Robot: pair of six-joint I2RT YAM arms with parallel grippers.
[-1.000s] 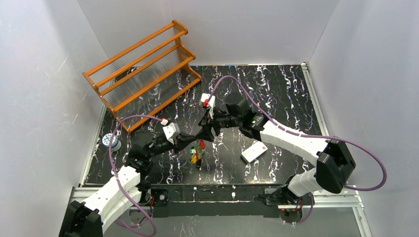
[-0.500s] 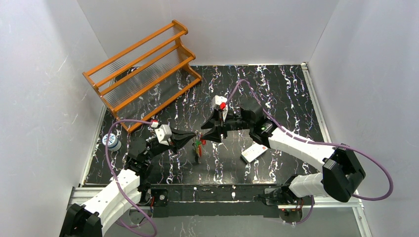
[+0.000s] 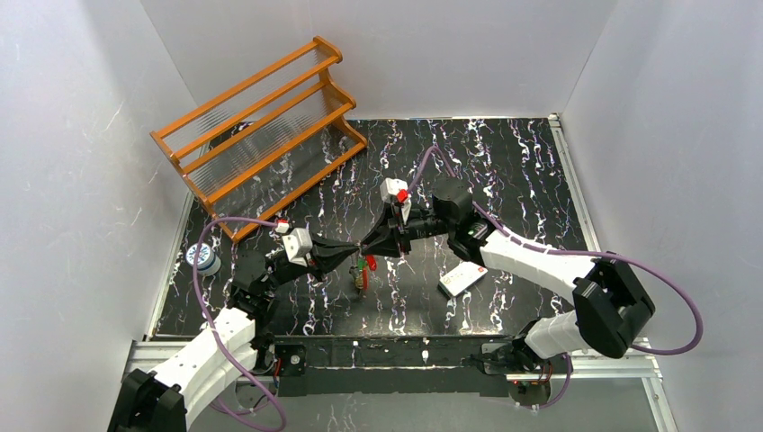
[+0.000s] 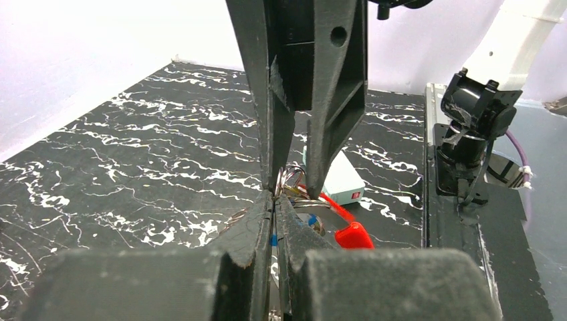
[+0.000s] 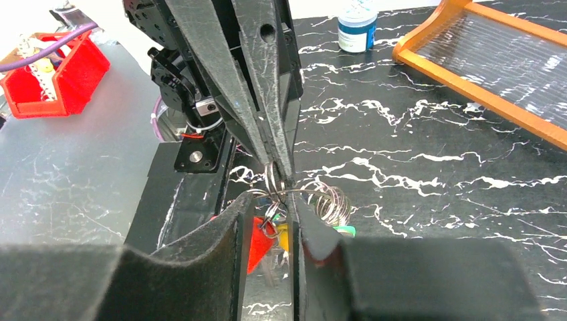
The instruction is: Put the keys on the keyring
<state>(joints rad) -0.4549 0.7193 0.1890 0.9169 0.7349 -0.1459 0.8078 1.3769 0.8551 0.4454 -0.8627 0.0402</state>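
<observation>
Bright, even overhead light filling the white-walled cell, soft shadows falling under the 2 arms on the glossy black table (image 3: 522,162), small glints catching on the keyring (image 5: 307,192), the fingers (image 5: 194,274) blurring dark at each wrist view's near edge

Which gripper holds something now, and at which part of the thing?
The left gripper is shut on the wire of the keyring, at its top; the keys hang below it. The right gripper has its jaws apart around the ring, not clamped.

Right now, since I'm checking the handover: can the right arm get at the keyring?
Likely yes: the left end effector holds the keyring up, and the right end effector is open around it.
</observation>
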